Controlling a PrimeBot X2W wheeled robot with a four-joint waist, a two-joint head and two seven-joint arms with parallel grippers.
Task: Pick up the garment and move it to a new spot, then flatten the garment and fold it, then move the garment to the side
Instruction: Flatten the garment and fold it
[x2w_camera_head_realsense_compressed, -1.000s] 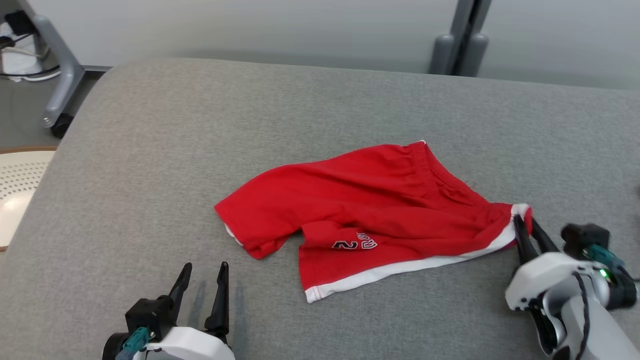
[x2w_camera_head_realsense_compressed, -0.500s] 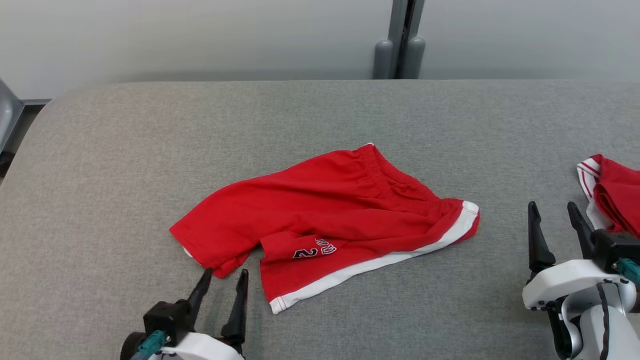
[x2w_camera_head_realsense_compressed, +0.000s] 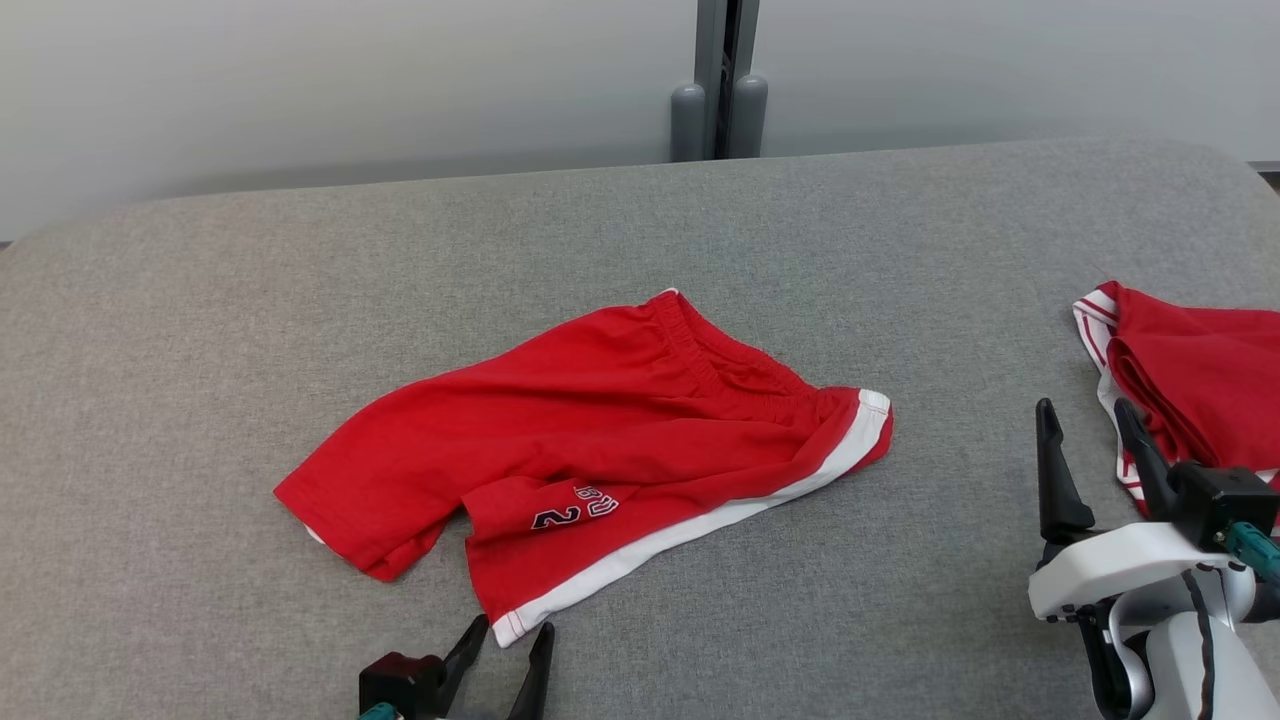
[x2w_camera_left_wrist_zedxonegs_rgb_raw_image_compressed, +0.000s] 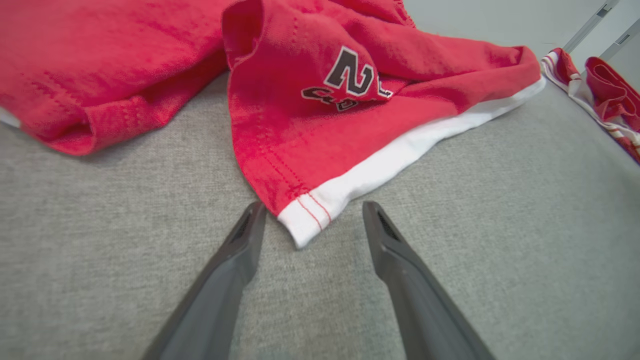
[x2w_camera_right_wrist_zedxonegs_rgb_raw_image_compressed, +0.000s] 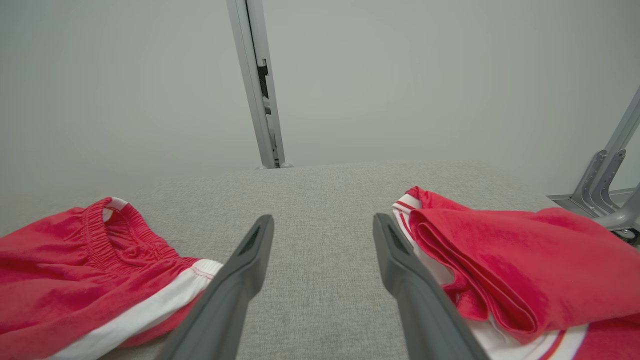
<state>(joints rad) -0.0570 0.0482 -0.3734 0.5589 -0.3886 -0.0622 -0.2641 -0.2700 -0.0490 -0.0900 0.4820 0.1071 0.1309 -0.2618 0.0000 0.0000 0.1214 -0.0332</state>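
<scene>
Flattening stage, I judge: shorts (x2w_camera_head_realsense_compressed: 600, 440) rumpled, left gripper (x2w_camera_left_wrist_zedxonegs_rgb_raw_image_compressed: 314, 205) spread at white hem corner (x2w_camera_left_wrist_zedxonegs_rgb_raw_image_compressed: 306, 226), right gripper (x2w_camera_head_realsense_compressed: 1085, 405) spread and empty; next, pinch corner, pull flat.

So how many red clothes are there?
2. The shorts lie rumpled in the middle of the gray surface. A folded garment lies at the right edge, partly out of frame, so more could hide there.
</scene>
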